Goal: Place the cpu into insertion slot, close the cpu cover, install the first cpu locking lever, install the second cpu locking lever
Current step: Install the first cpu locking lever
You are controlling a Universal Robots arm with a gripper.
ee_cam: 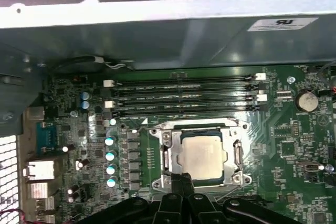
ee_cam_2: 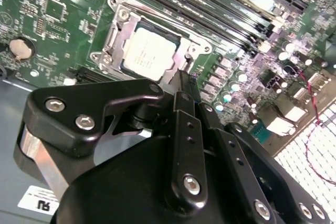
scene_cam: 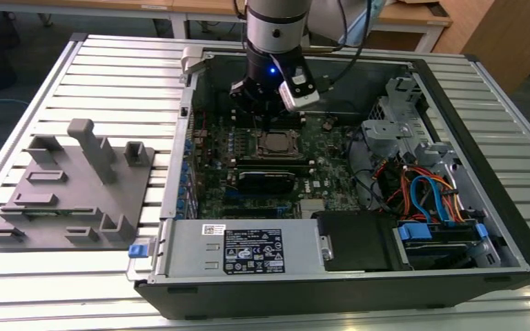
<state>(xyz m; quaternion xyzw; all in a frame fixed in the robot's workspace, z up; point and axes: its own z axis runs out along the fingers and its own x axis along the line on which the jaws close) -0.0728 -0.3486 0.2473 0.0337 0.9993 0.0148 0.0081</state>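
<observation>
The cpu, a flat square chip with a pale metal top, lies in the insertion slot on the green board. In the exterior view the cpu sits mid-board inside the open computer case. The cpu cover, a thin silver frame, lies flat around the chip, whose top shows through its window. The cpu and cpu cover also appear in the second wrist view. My gripper is shut with nothing in it, its tips together just at the socket's edge. The gripper hangs close above the board.
Long black memory slots run beside the socket. The case wall rises behind them. A grey power supply box sits at the case front, with a drive cage and cables toward the exterior view's right. A grey fixture plate lies outside the case.
</observation>
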